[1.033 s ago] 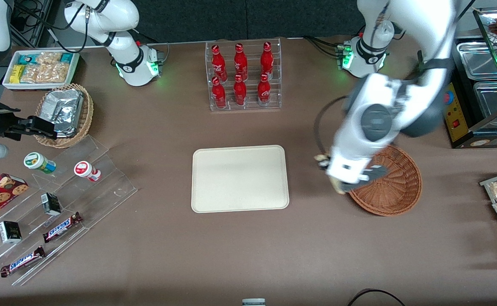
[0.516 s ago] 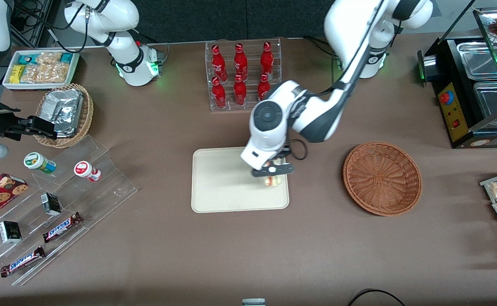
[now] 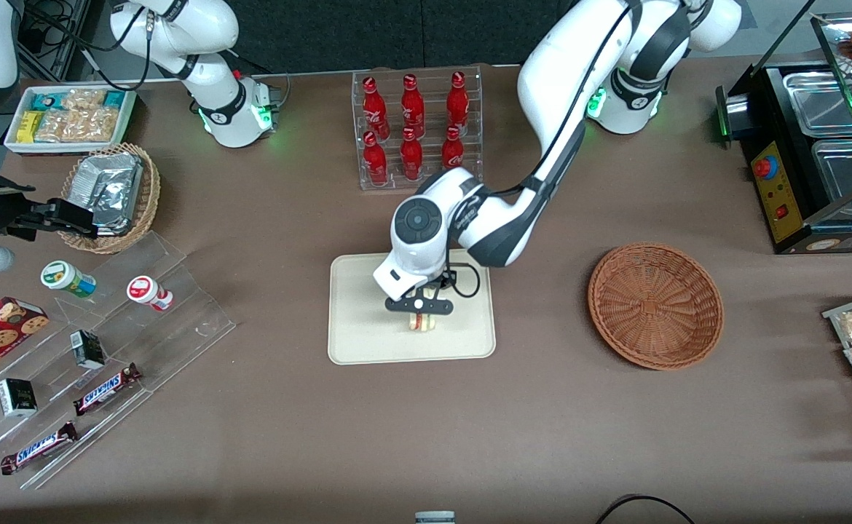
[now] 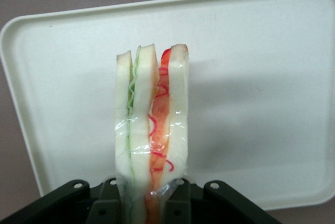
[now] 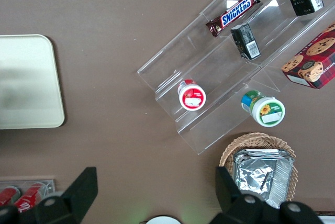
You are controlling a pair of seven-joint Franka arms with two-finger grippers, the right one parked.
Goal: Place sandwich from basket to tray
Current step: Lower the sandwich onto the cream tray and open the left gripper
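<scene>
Cream plastic filled the wrist view: the tray [image 4: 251, 51] lay directly under the sandwich [image 4: 152, 130], which stood on edge between the black fingers [image 4: 107, 203], its green and red layers showing along the cut side. The gripper [image 3: 420, 306] was closed on the sandwich, pinching its lower end through the clear wrap.

About two seconds before, the arm had been at the rim of the basket [image 3: 655, 306] with the wedge just lifted out. About a second before, it had reached the tray's edge nearest the basket. By this moment it had carried on toward the tray's middle, a little nearer the front camera than centre, and the basket sat empty, well apart from it.

So the carry looked essentially done, and what remained was the set-down. From the front I could not tell whether the sandwich [image 3: 421, 322] touched the tray [image 3: 357, 291] or hung just above it. Releasing from a height could let the narrow wedge topple, though it should land inside the rim.
</scene>
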